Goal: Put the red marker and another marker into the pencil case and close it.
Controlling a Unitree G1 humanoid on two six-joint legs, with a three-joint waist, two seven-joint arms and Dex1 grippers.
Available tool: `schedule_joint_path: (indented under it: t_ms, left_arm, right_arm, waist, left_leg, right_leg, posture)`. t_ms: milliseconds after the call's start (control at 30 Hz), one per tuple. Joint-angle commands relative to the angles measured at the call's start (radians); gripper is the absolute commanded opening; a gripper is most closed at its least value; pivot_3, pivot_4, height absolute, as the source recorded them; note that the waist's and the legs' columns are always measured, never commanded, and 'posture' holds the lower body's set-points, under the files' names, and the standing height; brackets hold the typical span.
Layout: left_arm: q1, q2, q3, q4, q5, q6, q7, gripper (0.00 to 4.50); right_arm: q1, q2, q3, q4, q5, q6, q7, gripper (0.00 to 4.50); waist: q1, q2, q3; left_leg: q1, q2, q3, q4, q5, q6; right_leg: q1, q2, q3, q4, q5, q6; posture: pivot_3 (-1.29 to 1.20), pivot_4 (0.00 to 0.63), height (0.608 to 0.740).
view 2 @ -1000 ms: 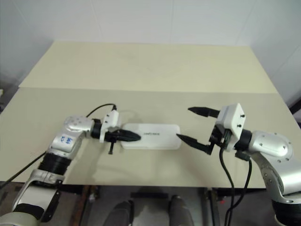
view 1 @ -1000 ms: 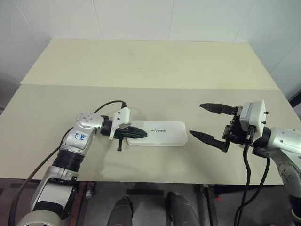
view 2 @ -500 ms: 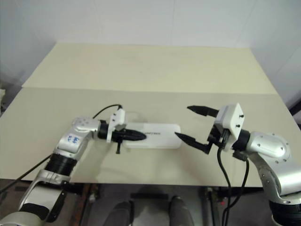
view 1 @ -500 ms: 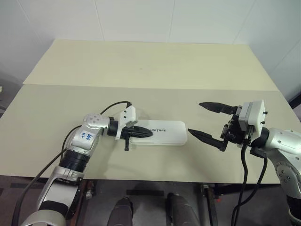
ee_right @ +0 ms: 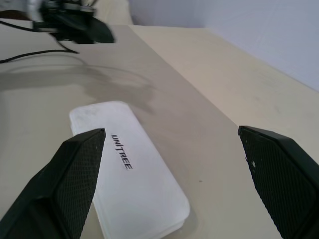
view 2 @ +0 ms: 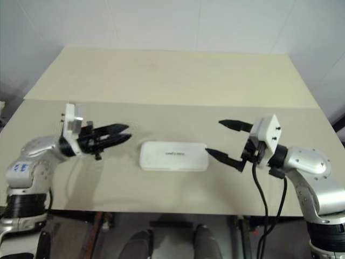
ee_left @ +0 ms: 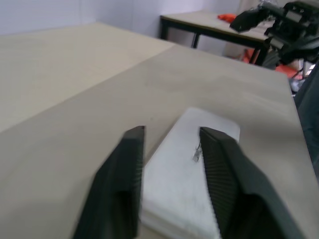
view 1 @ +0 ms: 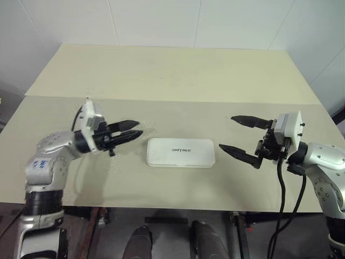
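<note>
Table [view 1: 161, 75]: I see the case lying flat near its front edge
Case [view 1: 181, 152]: lid down, between my two grippers
Right gripper [view 1: 242, 136]: fingers spread wide, holding nothing
Left gripper [view 1: 130, 129]: fingers slightly parted, holding nothing

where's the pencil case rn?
The pencil case lies closed and flat on the table, centred near its front edge, between the left gripper and right gripper, touching neither.

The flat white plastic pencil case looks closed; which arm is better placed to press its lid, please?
Probably the right. The right gripper, wide open, has its lower fingertip just beside the flat white plastic pencil case; the left gripper stands farther off the opposite corner.
</note>
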Motion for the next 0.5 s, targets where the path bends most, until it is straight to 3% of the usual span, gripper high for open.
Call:
schedule_joint_path:
  t_ms: [33, 167, 500]
  left_arm:
    - [0.042, 0.011, 0.045, -0.086, -0.041, -0.013, 0.022, 3.02]
    - [0.054, 0.002, 0.039, -0.101, -0.038, -0.029, 0.049, 4.47]
    - [0.021, -0.027, -0.010, -0.070, 0.010, -0.134, 0.095, 4.47]
  right_arm:
    - [0.004, -0.002, -0.044, 0.001, -0.005, -0.034, -0.005, 4.50]
    - [0.015, -0.003, -0.053, 0.007, -0.011, -0.050, -0.005, 4.50]
    - [0.072, -0.013, -0.110, 0.028, -0.030, -0.081, -0.002, 4.50]
  waist:
    - [0.002, 0.000, 0.000]
    - [0.002, 0.000, 0.000]
    - [0.000, 0.000, 0.000]
  left_leg:
    - [0.000, 0.000, 0.000, -0.001, 0.000, 0.000]
    - [0.000, 0.000, 0.000, 0.000, 0.000, 0.000]
    - [0.000, 0.000, 0.000, 0.000, 0.000, 0.000]
  right_leg:
    - [0.000, 0.000, 0.000, 0.000, 0.000, 0.000]
    - [0.000, 0.000, 0.000, -0.001, -0.005, -0.009]
    - [0.000, 0.000, 0.000, 0.000, -0.005, -0.009]
  posture:
    - [0.00, 0.150, 0.740]
    - [0.00, 0.150, 0.740]
    - [0.00, 0.150, 0.740]
